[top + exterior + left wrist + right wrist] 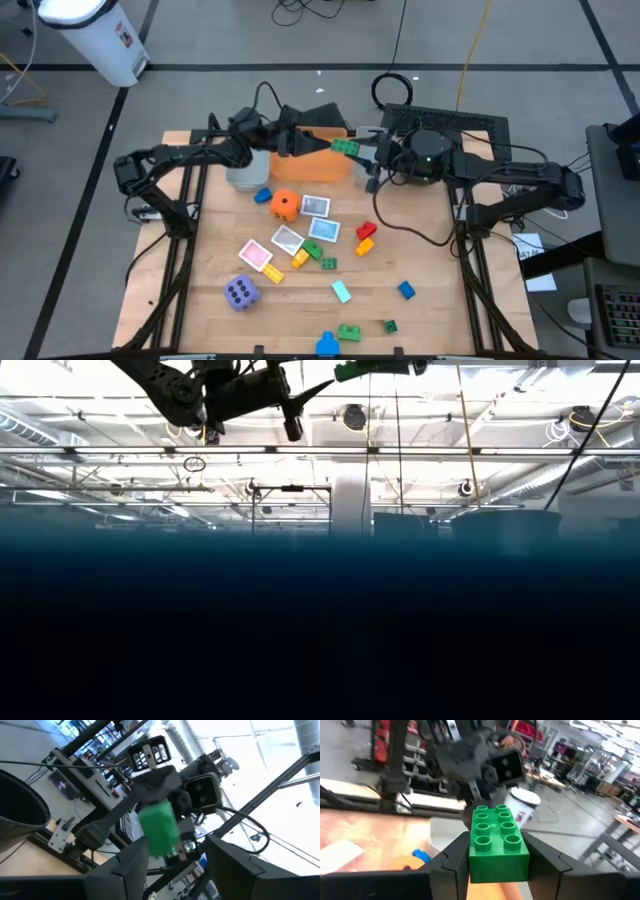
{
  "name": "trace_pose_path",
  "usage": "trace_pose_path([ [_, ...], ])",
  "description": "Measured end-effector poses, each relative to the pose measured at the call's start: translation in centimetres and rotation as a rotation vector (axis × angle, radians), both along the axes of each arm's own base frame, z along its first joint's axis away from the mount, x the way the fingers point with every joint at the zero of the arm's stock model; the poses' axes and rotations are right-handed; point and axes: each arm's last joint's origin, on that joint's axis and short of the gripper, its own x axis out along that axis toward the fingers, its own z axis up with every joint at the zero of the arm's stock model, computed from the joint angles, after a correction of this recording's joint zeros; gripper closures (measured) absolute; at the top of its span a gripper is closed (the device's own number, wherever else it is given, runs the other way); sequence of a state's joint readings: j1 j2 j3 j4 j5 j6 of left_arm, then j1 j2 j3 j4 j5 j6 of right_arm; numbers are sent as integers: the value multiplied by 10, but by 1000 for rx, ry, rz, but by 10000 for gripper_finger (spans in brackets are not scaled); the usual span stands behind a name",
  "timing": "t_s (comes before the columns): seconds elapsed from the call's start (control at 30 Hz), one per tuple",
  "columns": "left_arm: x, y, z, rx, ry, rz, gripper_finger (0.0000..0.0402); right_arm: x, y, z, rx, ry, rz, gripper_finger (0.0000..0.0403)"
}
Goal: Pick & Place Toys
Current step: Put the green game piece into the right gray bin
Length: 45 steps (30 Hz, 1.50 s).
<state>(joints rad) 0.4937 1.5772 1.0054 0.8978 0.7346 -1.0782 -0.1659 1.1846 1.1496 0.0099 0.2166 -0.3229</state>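
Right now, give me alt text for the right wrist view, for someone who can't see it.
A green brick with eight studs fills the middle of the view, clamped between the right hand's two dark fingers. The left hand faces it from just beyond, open, with the wooden table below and a workshop behind.

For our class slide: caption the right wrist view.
Right gripper holds a green brick, facing the left gripper.
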Motion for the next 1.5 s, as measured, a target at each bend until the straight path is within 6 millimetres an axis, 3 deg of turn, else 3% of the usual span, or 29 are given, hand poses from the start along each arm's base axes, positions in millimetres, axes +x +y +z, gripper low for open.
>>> trace_pose_path([
  [0.23,-2,3,0,6,-3,-2,204,-9,-12,-4,28,50,-140,272],
  [0.47,-9,2,14,77,-128,-25,204,-20,-36,-23,238,117,-331,272],
  [0.7,-19,-3,30,110,-179,-29,204,-28,-51,-60,397,67,-564,272],
  [1.03,-22,-10,36,115,-192,-46,204,-22,-58,-138,540,-47,-743,272],
  [1.33,-20,-12,34,110,-174,-54,204,-10,-82,-173,667,-15,-800,272],
  [1.5,-20,-12,34,105,-171,-56,204,-13,-97,-181,712,21,-799,272],
])
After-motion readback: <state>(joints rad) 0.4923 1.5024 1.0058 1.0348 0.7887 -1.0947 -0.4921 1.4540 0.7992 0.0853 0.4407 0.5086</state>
